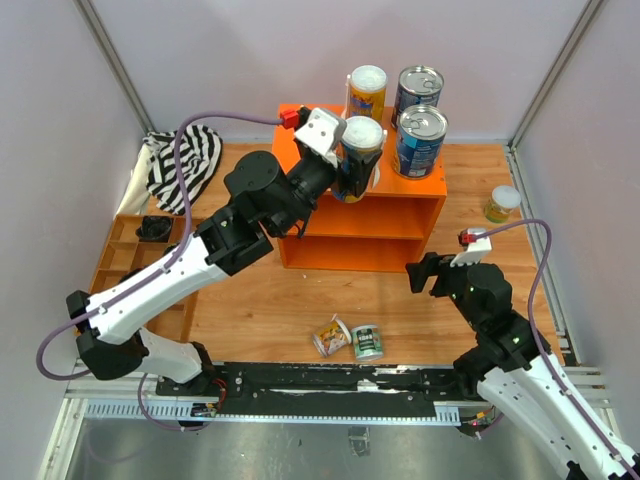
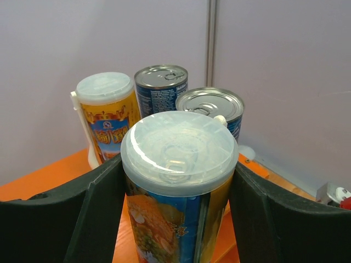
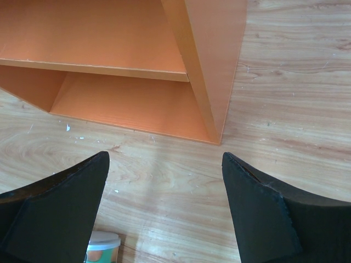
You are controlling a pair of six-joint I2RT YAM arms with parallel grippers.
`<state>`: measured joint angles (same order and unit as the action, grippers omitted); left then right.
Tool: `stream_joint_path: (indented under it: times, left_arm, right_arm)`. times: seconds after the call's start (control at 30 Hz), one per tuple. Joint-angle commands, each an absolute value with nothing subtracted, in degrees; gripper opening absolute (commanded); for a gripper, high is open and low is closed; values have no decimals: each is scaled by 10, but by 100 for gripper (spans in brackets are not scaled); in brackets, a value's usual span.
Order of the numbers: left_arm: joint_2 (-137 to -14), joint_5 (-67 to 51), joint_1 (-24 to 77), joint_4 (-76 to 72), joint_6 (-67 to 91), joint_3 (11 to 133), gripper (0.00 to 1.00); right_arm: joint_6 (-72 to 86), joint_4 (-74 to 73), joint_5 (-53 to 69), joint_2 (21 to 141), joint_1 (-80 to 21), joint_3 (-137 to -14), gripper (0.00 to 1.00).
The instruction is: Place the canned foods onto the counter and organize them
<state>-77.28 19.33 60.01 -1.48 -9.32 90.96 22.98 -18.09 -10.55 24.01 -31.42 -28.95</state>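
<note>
My left gripper (image 1: 358, 165) is shut on a tall yellow-and-blue can (image 1: 360, 150) with a white lid, upright over the front of the counter's (image 1: 400, 215) top. In the left wrist view both black fingers (image 2: 98, 213) press the can (image 2: 179, 164); whether it rests on the orange top (image 2: 49, 175) I cannot tell. Behind it stand another tall yellow can (image 2: 106, 118) and two blue-labelled cans (image 2: 160, 87) (image 2: 211, 107). My right gripper (image 1: 425, 272) hangs open over the table before the counter's right corner (image 3: 208, 55), with nothing between its fingers (image 3: 258, 213).
Two small cans lie near the table's front: a green one (image 1: 367, 341) and another, both on their sides. A small yellow-labelled can (image 1: 502, 203) stands at the right wall. A brown compartment tray (image 1: 130, 250) and a striped cloth (image 1: 185, 165) are at the left.
</note>
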Motion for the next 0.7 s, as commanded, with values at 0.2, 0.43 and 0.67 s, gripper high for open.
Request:
stream_joint_path:
  times: [0.2, 0.43, 0.67]
  left_arm:
    - [-779, 63, 514, -136, -6, 942, 0]
    - [-790, 20, 471, -161, 42, 933, 0]
    - [-805, -4, 454, -176, 60, 933, 0]
  right_arm:
    - [229, -160, -103, 257, -325, -290, 84]
    - [226, -152, -104, 268, -325, -291, 84]
    - [225, -144, -103, 274, -325, -289, 84]
